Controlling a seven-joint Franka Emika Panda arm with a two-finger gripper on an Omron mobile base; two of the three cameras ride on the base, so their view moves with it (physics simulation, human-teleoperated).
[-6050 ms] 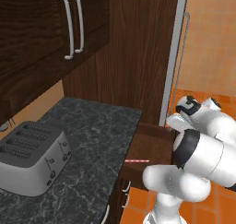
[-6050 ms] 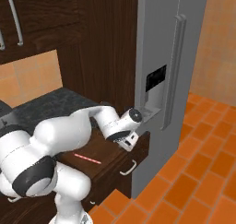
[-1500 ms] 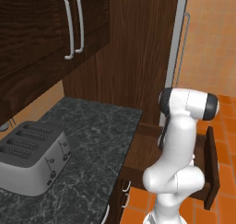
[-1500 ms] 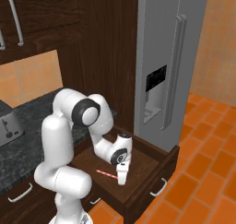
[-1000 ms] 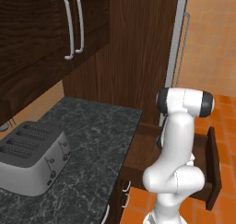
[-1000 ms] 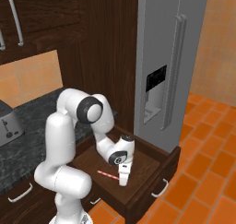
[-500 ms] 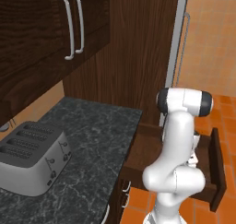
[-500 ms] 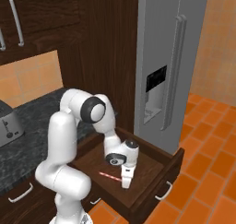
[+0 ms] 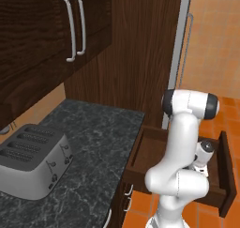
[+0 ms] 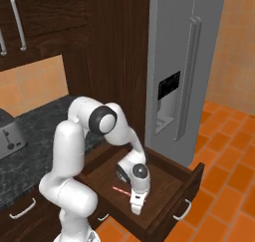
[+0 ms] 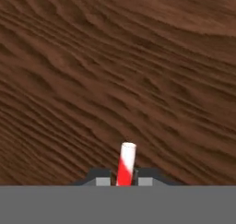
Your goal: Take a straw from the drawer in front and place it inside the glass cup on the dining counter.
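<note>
The gripper (image 11: 123, 181) was down inside the open drawer (image 10: 191, 186), with its jaws drawn narrow on the straw (image 11: 126, 163). In the hand view, the red-and-white striped end of the straw stood up directly between the two dark fingertips (image 11: 99, 177), with the drawer's wood-grain floor beyond the jaws. In the right base view, the remaining length of the straw (image 10: 121, 190) lay on the drawer floor, trailing away from the gripper (image 10: 136, 207) toward the arm side. The jaws therefore appeared to hold the straw near one end, not at its middle. Judged from this, the main risk was rotation: an off-centre grip on a thin, smooth stick could let the long free end swing or droop during the lift. The straw could also slip out of the jaws if they bore on it only lightly. A further risk was collision, since the drawer's front panel and side walls stood close around the jaws, and a tilted straw could catch on them during the lift. The glass cup and the dining counter lay somewhere away from the jaws; their position could not be told.
</note>
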